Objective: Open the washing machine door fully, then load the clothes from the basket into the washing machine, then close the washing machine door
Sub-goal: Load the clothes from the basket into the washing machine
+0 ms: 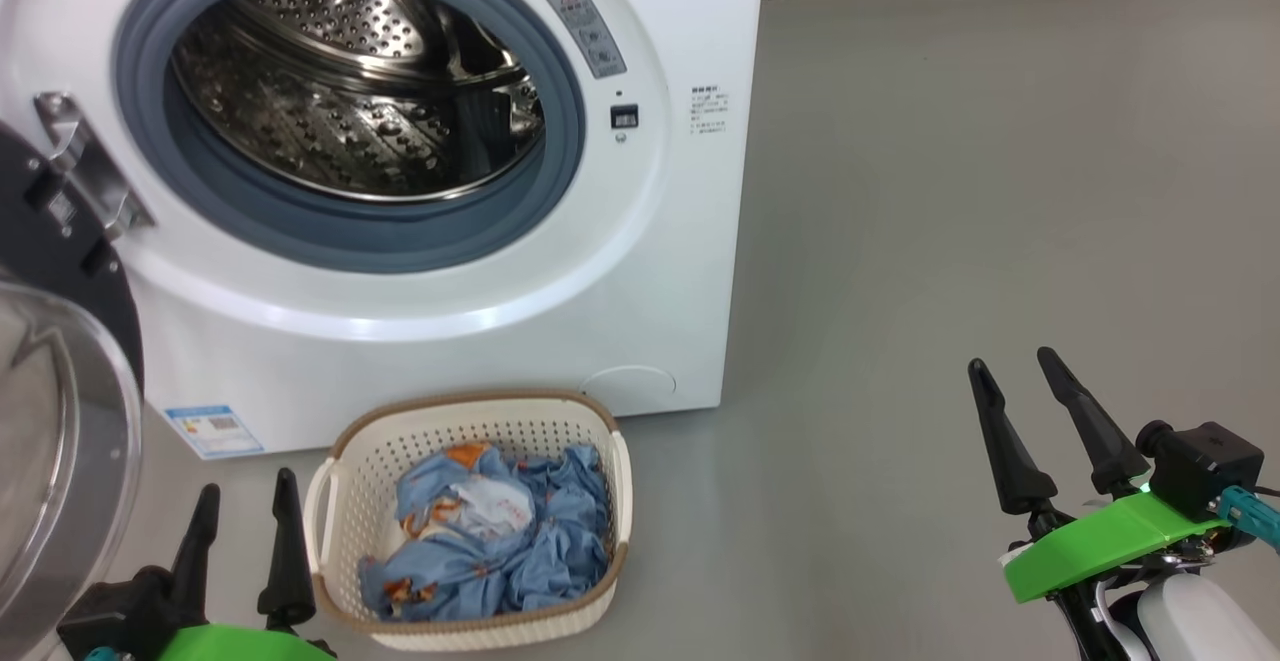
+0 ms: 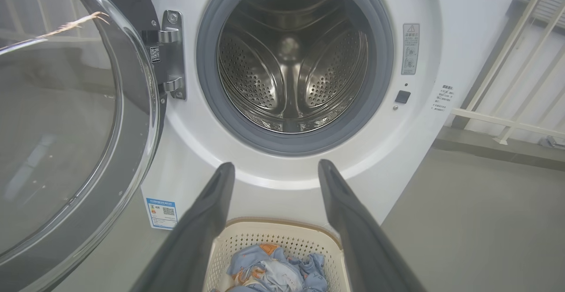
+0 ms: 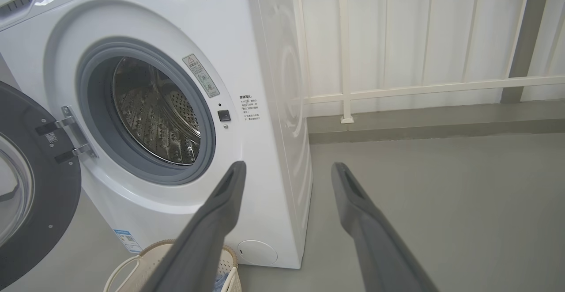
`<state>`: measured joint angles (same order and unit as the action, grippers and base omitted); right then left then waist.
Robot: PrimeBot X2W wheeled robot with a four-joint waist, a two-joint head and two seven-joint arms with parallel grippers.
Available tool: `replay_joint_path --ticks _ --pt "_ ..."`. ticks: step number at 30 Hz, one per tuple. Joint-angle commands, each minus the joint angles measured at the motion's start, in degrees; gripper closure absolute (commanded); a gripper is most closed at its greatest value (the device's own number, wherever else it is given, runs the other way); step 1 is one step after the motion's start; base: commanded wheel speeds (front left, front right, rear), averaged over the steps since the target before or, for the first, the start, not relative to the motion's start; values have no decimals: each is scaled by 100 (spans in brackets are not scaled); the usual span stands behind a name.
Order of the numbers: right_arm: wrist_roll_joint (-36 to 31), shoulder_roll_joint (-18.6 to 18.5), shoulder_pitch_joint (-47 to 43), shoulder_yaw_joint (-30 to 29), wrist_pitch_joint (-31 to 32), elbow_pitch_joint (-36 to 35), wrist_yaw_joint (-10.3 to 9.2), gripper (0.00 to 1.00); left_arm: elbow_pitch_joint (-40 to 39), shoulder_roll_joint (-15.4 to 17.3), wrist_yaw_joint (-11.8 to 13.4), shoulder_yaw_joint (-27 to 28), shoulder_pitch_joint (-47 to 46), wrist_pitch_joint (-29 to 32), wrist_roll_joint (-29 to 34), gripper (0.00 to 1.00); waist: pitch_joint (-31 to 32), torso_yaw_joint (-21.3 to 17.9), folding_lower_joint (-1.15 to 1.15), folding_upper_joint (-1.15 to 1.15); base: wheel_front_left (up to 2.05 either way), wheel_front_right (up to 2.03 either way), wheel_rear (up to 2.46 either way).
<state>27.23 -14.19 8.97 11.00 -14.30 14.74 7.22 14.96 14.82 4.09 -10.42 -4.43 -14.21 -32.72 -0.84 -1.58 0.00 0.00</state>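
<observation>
Left hand [image 1: 246,501], lower left of the head view: its two long dark fingers are spread and hold nothing. It is poised just beside the small cream-white perforated plastic basket with a brown woven-look rim [image 1: 470,403], judged ready for a first grasp. Right hand [image 1: 1012,371], lower right: likewise spread and empty, well apart from the load over the bare grey floor [image 1: 950,191], probably kept clear. The crumpled light blue garments printed in orange-brown, with some white cloth [image 1: 500,531], all lie in the basket. It stands on the floor close before the big white front-loading washing machine [image 1: 680,271], below the opening, so the lift is short. The perforated steel drum [image 1: 350,91] inside the grey rubber seal [image 1: 565,141] holds no clothes. The large round door with a glossy black rim and a bulging clear glass bowl [image 1: 60,421] stands swung wide at the left edge on its metal hinge [image 1: 85,166], leaving the mouth free. Writing: a grey warning sticker with a triangle sign [image 1: 588,31], a block of small print [image 1: 708,111], a blue label [image 1: 213,429] at the cabinet's lower left and a small code tag [image 2: 155,54] on the hinge. None is legible, and no brand can be made out.
</observation>
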Motion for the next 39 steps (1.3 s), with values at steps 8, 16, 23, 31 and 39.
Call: replay_joint_path --ticks 8,16,23,31,39 --pt "-19 -66 149 128 -70 -126 26 0 -123 165 76 183 -258 -53 -18 0 1 14 0 0 141 -141 0" --pt "-19 -66 139 149 -70 -120 26 0 -115 162 58 164 -250 -56 -51 0 33 24 0 0 59 -59 0" --pt "-9 -81 136 176 -70 -122 26 0 -109 165 61 143 -243 -59 -54 0 38 30 0 0 0 0 0" --pt "-1 -84 151 174 -70 -117 26 0 -95 176 81 126 -251 -61 -49 0 21 39 0 0 0 0 0" --pt "-8 -67 157 169 -70 -124 26 0 -75 191 99 125 -260 -64 -47 0 15 43 0 0 0 0 0"
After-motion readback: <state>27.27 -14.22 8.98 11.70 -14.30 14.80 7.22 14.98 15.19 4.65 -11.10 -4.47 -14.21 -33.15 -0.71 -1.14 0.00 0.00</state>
